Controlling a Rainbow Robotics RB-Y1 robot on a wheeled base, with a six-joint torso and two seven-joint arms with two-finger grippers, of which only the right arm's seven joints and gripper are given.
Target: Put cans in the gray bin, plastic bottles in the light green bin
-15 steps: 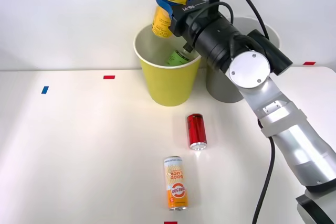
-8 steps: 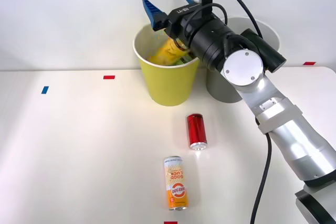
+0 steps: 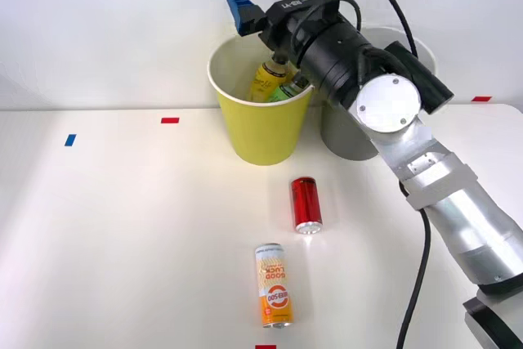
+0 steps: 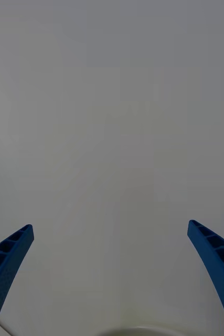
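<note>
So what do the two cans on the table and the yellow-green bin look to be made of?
The red can looks like glossy painted metal, judging by its bare silver end. The orange-and-cream can looks the same, with a printed wrap and silver rim. The yellow-green bin appears to be matte plastic, smooth and evenly coloured with a white rim.

The light green bin [image 3: 260, 124] looks like smooth, matt plastic with a white rim. Beside it, the gray bin [image 3: 347, 132] has the same dull plastic finish. In front of the light green bin, the red can [image 3: 306, 203] is glossy metal with a silvery end, and the orange-and-cream can [image 3: 274, 285] has a smooth printed sheen. The table [image 3: 122, 226] is matt white.
</note>
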